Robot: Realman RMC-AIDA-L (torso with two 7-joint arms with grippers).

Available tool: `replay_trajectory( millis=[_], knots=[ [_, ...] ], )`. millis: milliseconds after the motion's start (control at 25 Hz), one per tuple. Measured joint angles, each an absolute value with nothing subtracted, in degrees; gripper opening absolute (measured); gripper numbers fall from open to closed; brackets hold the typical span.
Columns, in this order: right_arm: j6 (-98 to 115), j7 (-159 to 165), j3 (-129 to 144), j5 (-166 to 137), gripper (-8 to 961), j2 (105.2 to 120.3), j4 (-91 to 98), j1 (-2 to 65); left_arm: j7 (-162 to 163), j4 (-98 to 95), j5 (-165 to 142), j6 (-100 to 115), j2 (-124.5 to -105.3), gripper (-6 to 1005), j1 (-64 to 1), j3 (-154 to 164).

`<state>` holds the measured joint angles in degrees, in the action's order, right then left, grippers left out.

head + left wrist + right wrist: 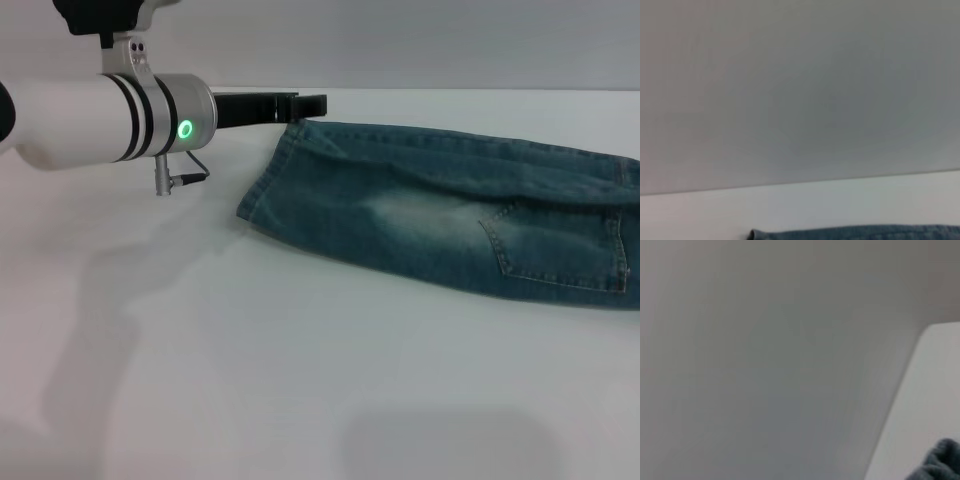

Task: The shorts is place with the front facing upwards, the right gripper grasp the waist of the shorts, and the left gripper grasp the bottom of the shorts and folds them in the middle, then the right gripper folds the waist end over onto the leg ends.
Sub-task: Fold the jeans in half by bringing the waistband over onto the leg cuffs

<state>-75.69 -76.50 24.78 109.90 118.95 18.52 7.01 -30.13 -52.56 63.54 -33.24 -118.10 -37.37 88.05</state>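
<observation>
The shorts (450, 225) are blue-green denim, already folded lengthwise so that one leg lies over the other, with a pale faded oval patch near the middle and a stitched pocket showing toward the right edge of the head view. They lie flat on the white table (250, 380), filling the upper right of the frame. Their long axis runs from upper left to right, dipping slightly toward the right; the straight stitched bottom of the shorts (268, 178) points to the left, and the opposite end runs out of the frame on the right.

The left gripper (318, 103) reaches in from the upper left, its black tip above the top corner of the hem. Whether its jaws are clenched or released cannot be told. The left wrist view shows only a strip of denim at its lower edge.

The right gripper is out of sight; its wrist view shows a dark bunch of denim in the lower right corner.
</observation>
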Motion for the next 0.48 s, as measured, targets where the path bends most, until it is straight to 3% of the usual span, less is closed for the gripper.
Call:
replay_trajectory(
  millis=[400,480],
  knots=[
    [-76.0,-77.6,23.9,110.3,540,118.88,16.8,3.8,-31.7,-52.7,63.7,-36.0,-118.03,812,-36.9,88.0],
    [-75.9,-77.5,23.7,110.3,540,118.82,16.9,3.3,-31.9,-52.8,63.7,-36.5,-118.03,812,-36.8,88.0]
  ],
)
